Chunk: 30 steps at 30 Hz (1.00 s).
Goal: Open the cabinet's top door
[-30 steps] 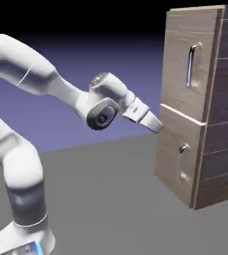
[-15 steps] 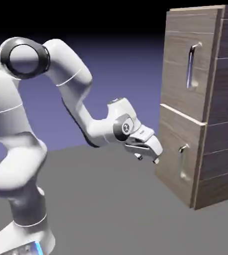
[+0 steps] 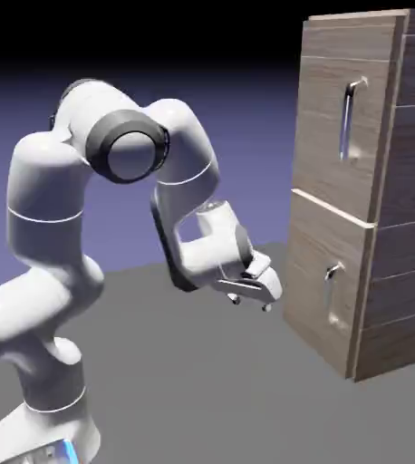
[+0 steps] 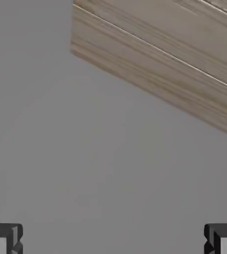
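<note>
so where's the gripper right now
In the exterior view, the gripper hangs left of the cabinet's lower door, apart from it and below the top door's handle.

The arm (image 3: 184, 163) has been folded, its elbow swung toward the exterior view's right and bent more sharply. The gripper (image 3: 250, 304) has been drawn away from the cabinet (image 3: 338, 190), lowered and tipped downward, its 2 fingers now exposed.

white rounded arm (image 3: 50, 181) | dark joint rings (image 3: 125, 145) | blue base light (image 3: 70, 452)
</note>
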{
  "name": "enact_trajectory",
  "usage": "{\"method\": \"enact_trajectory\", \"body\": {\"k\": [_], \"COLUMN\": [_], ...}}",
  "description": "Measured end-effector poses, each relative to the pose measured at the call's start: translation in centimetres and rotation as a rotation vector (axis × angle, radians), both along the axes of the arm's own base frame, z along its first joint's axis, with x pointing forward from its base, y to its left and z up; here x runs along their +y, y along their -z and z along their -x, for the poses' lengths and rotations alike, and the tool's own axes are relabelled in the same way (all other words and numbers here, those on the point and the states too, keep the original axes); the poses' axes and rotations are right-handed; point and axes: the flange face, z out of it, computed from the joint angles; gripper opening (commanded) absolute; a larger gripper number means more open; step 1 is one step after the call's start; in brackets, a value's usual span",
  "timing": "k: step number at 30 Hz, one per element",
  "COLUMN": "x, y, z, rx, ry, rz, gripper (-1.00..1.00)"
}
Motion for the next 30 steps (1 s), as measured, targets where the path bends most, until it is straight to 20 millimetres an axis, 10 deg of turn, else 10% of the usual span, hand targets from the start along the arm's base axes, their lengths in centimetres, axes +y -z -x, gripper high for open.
{"method": "enact_trajectory", "body": {"k": [12,25,30], "x": [-0.7,-14.2,-14.7], "y": [-11.1,-33.6,-34.4], "z": [-3.2,-1.6,-4.6], "rx": [-0.363,-1.089,-1.116], "ry": [0.017,0.224,0.233], "rz": [-0.243,-0.442,-0.448], "gripper": [0.0,0.0,0.0]}}
